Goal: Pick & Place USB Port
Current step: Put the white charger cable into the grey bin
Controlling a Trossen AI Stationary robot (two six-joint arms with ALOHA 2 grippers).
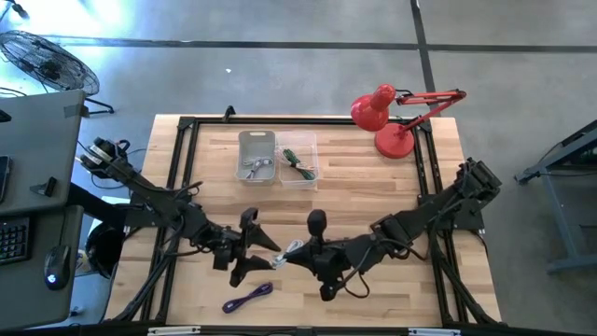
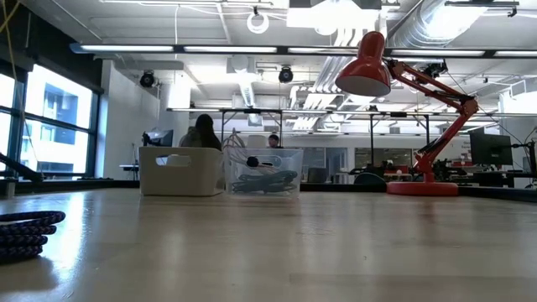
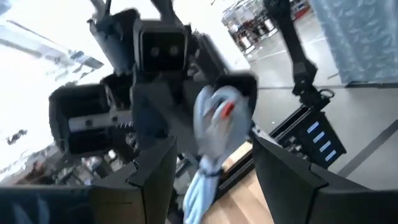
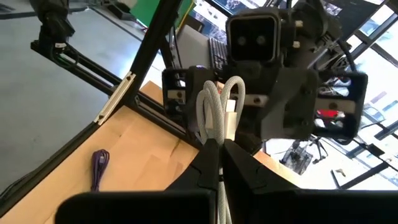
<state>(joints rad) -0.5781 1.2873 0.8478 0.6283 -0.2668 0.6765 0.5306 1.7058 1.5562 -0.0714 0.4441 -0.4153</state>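
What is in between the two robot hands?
A white cable hangs between the left gripper and the right gripper, seen in the high view. The right wrist view shows the right fingers shut on it.

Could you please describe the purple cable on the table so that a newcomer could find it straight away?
Start at the wooden table and go to its front edge, opposite the red lamp. The purple cable lies there coiled, on the left arm's side. Unlike the white cable held up between the two grippers, it rests loose on the wood, untouched.
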